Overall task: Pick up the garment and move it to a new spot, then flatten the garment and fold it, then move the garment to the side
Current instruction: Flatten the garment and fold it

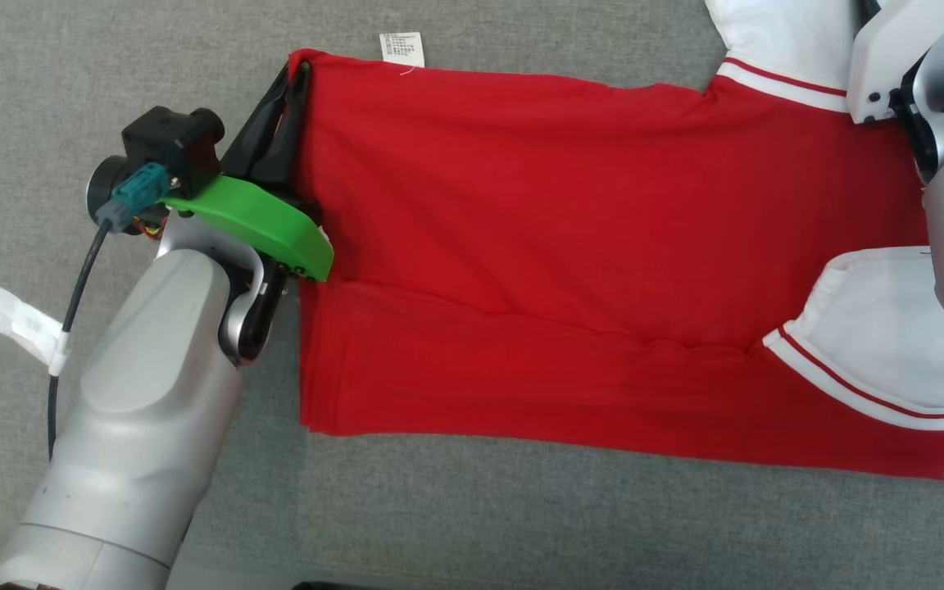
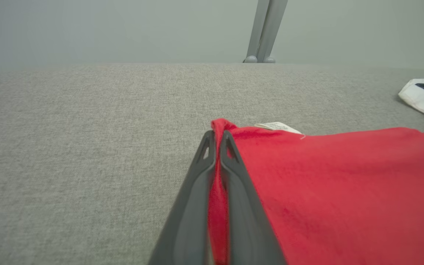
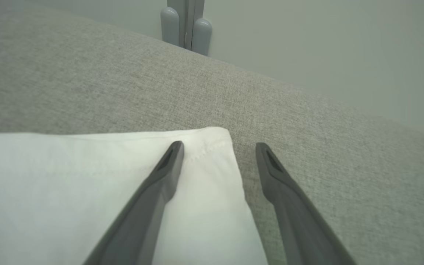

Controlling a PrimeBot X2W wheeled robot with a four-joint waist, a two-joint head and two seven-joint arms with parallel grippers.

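A grey cloth-covered table (image 1: 521, 516) carries one red shirt (image 1: 562, 246) with white sleeves, lying flat between the left gripper (image 1: 300, 72) and the right gripper (image 3: 217, 147).

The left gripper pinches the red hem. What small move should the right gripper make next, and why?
Probably close the right gripper on the white sleeve: its fingers stand open astride the sleeve's edge, while the left gripper is shut on the hem of the red garment. Then both ends could lift.

label (image 1: 401, 47) print illegible, garment (image 1: 562, 246) cropped at top
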